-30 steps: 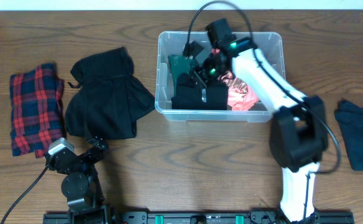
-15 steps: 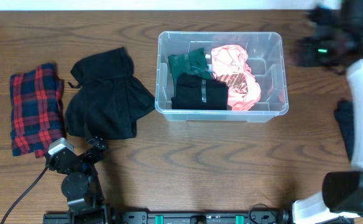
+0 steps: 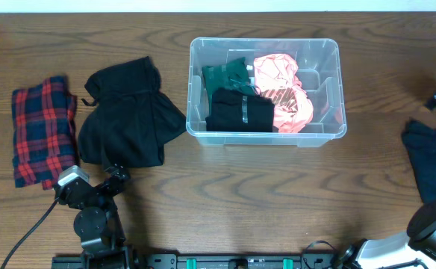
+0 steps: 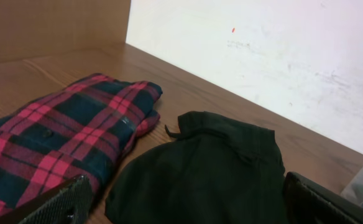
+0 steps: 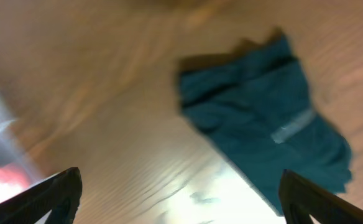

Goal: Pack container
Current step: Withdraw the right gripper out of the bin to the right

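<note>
So, both your sets of jaws hang wide apart, gripping nothing; the container (image 3: 324,78) on the bench (image 3: 278,194) holds green cloth (image 3: 222,76), black cloth (image 3: 240,112) and pink cloth (image 3: 281,90).

It looks like a robotics lab: a wood-grain desk (image 3: 203,187) against a bare white wall (image 4: 281,56), with a robot arm base (image 3: 92,223) and cabling on a black rail (image 3: 240,262) at the overhead view's bottom edge.

Black left arm (image 3: 92,218), black cable (image 3: 33,224), white-and-black right arm (image 3: 388,250)
</note>
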Tool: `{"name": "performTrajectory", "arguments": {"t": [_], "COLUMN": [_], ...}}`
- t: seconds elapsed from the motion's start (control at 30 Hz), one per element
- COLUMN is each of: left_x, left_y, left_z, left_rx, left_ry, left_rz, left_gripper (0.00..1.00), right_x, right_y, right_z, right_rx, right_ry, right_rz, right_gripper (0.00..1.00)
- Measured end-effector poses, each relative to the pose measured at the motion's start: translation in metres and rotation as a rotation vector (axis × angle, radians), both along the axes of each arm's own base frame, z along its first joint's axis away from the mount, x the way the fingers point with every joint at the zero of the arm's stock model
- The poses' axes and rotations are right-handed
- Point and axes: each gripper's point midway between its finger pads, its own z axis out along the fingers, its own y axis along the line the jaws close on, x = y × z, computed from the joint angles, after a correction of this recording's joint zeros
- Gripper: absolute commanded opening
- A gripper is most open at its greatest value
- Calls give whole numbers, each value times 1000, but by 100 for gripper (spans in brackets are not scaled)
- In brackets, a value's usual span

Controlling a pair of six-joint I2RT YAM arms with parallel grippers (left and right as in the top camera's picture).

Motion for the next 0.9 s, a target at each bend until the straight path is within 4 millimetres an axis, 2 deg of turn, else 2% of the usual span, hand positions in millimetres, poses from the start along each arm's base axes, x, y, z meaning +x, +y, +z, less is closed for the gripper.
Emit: {"name": "performTrajectory", "arguments": {"t": [0.03, 0.23, 0.4, 0.53, 0.63, 0.77, 0.9], "left_x": [0, 0, 0, 0, 0, 0, 0], "left_y": [0, 0, 0, 0, 0, 0, 0], "left_z": [0, 0, 0, 0, 0, 0, 0], "left_rx": [0, 0, 0, 0, 0, 0, 0], "left_ry": [0, 0, 0, 0, 0, 0, 0], "left_rz": [0, 0, 0, 0, 0, 0, 0], "left_gripper": [98, 98, 98, 98, 98, 98, 98], "right_x": [-6, -42, -67, -79, -83, -77, -66], "right_y": [-11, -51, -70, -66, -52, -27, -7], "right_z": [-10, -58, -92, -117, -133, -144, -143], "right_rx": [-5, 0, 1, 29, 85, 209, 319], "right_ry": [-1, 16, 6, 9, 4, -34, -87], "right_rz": [-36, -207, -329, -400, -426, -412, -379], "right_gripper": [99, 99, 99, 99, 99, 99, 99]}}
